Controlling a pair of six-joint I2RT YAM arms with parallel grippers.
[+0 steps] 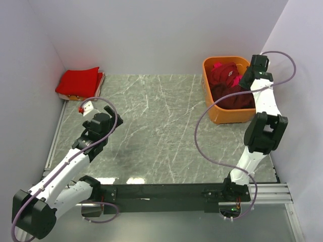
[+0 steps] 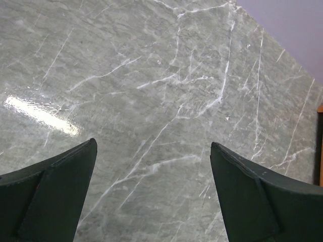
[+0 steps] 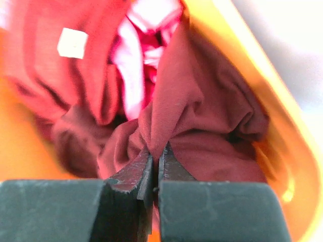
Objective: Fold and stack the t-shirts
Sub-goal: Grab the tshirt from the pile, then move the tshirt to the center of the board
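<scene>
Crumpled t-shirts lie in the orange basket at the back right: a dark maroon shirt, a red one and a magenta-pink one. My right gripper is over the basket, shut on a bunched fold of the dark maroon shirt; in the top view it shows at the basket's right side. A folded bright red shirt lies at the back left corner. My left gripper hovers open and empty above the marble table, left of centre.
White walls close the table at the back and both sides. The folded red shirt rests on a thin pale layer by the left wall. The black rail with the arm bases runs along the near edge.
</scene>
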